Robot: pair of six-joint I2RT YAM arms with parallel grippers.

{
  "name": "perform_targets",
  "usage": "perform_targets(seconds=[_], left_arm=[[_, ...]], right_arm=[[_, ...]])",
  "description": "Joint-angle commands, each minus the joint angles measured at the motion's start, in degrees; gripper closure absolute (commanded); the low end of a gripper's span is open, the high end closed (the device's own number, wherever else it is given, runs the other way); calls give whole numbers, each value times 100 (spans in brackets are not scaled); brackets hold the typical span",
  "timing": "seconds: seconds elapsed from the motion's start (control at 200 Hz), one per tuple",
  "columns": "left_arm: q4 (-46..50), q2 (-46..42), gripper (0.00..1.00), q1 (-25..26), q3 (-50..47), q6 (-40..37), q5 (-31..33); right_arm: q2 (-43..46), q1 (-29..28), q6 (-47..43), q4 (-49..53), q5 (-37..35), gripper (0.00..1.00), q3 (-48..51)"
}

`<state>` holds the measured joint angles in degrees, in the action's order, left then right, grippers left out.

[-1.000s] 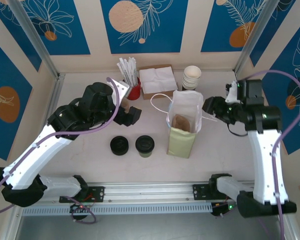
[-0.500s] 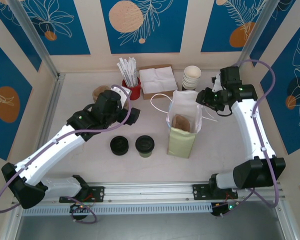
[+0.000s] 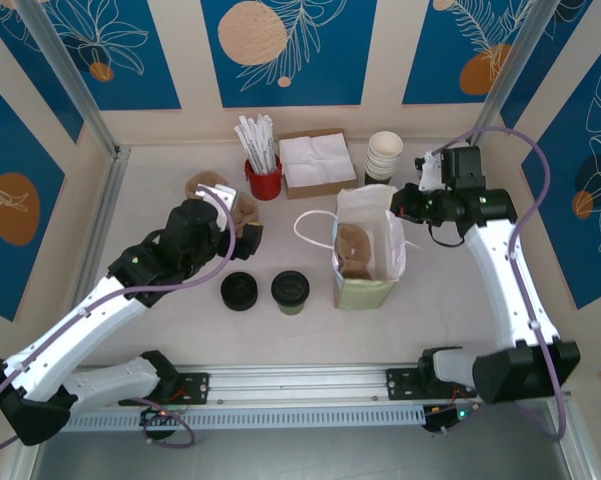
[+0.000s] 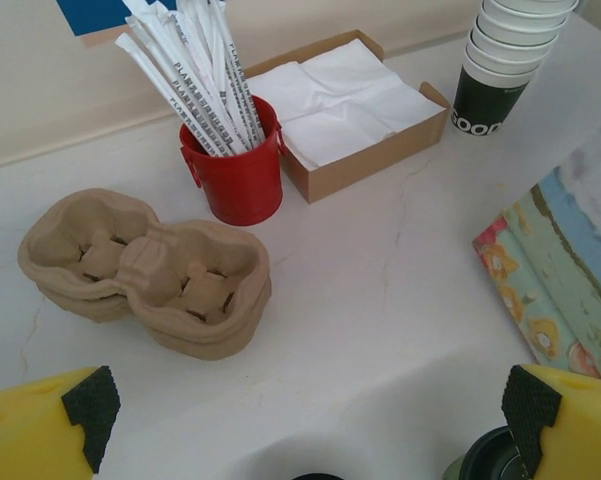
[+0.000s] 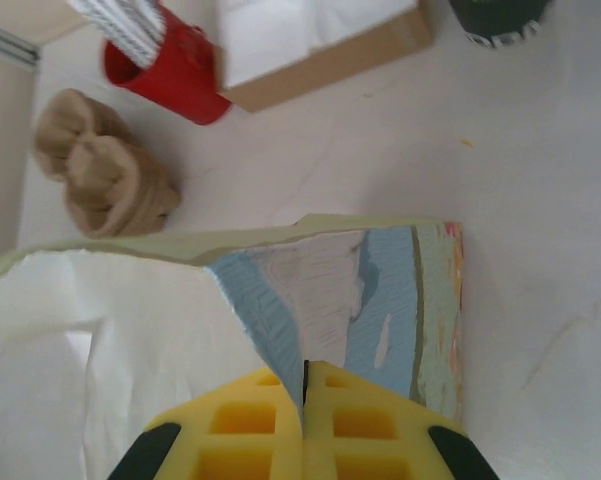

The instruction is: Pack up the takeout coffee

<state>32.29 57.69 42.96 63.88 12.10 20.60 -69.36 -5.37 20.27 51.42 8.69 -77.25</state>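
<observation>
Left gripper (image 4: 308, 405) spread wide, upright coffee cup (image 3: 290, 291) just near-right of it, left arm closer; right gripper (image 5: 305, 382) pinches bag (image 3: 363, 292) rim.

Mock café counter: straws (image 3: 258, 140), napkin box (image 3: 313, 160), cup stack (image 3: 384, 155), aluminium rail (image 3: 300, 385).

Bare tabletop (image 3: 310, 335) runs along the near side, in front of the loose black lids (image 3: 240, 292) and the takeout coffee (image 3: 290, 290), with an open gap between that cup and the paper bag (image 3: 365, 292). The bag's mouth gapes upward, a brown item (image 3: 355, 250) inside. Its white handle (image 3: 315, 225) loops out leftward, and the right gripper (image 3: 405, 205) is pinched on its far right rim. A red straw holder (image 3: 264, 182), napkin box (image 3: 313, 165), cup stack (image 3: 384, 155) and pulp carriers (image 3: 220, 192) crowd the back, while the left arm (image 3: 100, 300) slants across the left side.
</observation>
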Motion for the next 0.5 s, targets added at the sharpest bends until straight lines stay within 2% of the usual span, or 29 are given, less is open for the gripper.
perform_targets(seconds=[0.0,0.215,0.495], left_arm=[[-397,-225,1,-46,-173,136,-51],[-285,-56,1,-49,-55,75,-212],[-76,488,1,-47,531,100,-333]], right_arm=[[555,-104,-210,-700,450,100,266],[933,-210,-56,-897,431,100,517],[605,-234,428,-737,382,100,344]])
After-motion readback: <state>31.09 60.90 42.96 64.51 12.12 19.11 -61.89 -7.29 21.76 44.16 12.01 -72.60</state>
